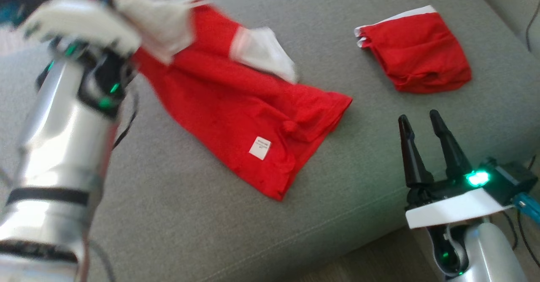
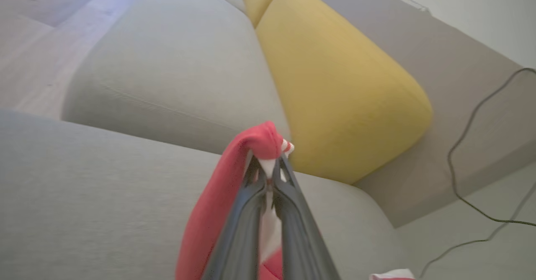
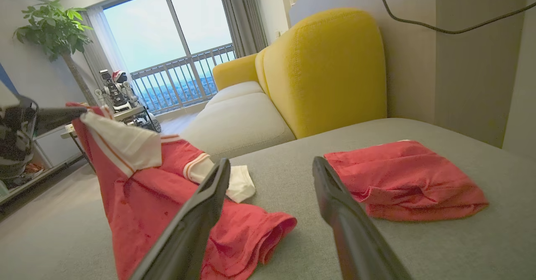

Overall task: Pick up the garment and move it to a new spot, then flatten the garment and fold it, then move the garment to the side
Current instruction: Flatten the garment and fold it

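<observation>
Step one, pick-up and move, by my read. Left gripper [image 2: 270, 169] is clamped on the collar end of the red shirt [image 1: 236, 105], red and white cloth bunched over its fingertips, and holds that end raised at the upper left of the head view. The rest of the shirt drapes down onto the grey sofa cushion [image 1: 190, 231]. The hem end lies there with a white label [image 1: 260, 148] facing up.

Right gripper [image 1: 418, 116] hangs near the cushion's front edge, jaws wide apart, holding nothing, well apart from the shirt.

Long axis runs diagonally in the head view: collar up and far left, hem low and toward the robot's right. One white-trimmed sleeve [image 1: 263, 56] flops off to the far side.

A folded red garment [image 1: 417, 50] sits on the same cushion, far right, apart from the shirt.

Next move likely: open the left gripper and let the collar end down on the cushion, clear of that folded piece. The right gripper should take the hem or a shoulder for flattening. The motion blur hides the exact grip point in the head view.
</observation>
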